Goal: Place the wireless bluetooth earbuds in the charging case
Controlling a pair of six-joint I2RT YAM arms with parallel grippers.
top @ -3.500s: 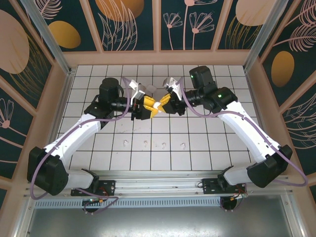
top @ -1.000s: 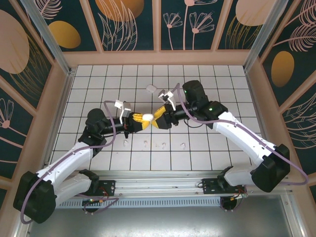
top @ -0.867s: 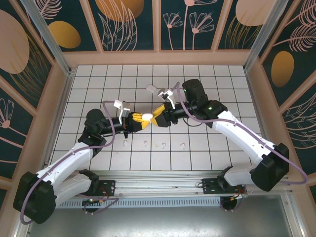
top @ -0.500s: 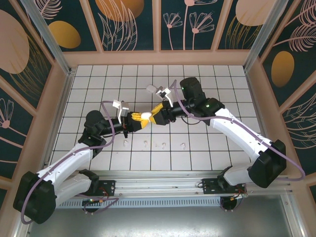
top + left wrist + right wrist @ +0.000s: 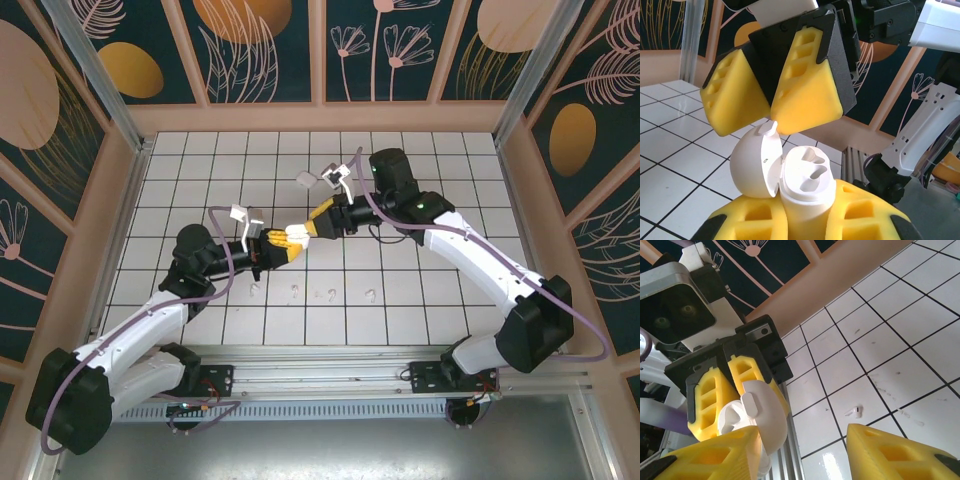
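Earbuds [image 5: 331,294] on white-tiled table [image 5: 180,160], floral walls [image 5: 410,50]

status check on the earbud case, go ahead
Left hand shut on charging case, lid open, sockets empty. Right hand open at the lid. Four earbuds on the tiles, none seated.

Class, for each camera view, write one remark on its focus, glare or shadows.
Top external: even light, faint shadows on the white tiled table. Left wrist: the open white rounded charging case is sharp, the patterned wall behind it softer. Right wrist: a bright sheen on the tile between the right gripper's slightly blurred yellow foam pads.
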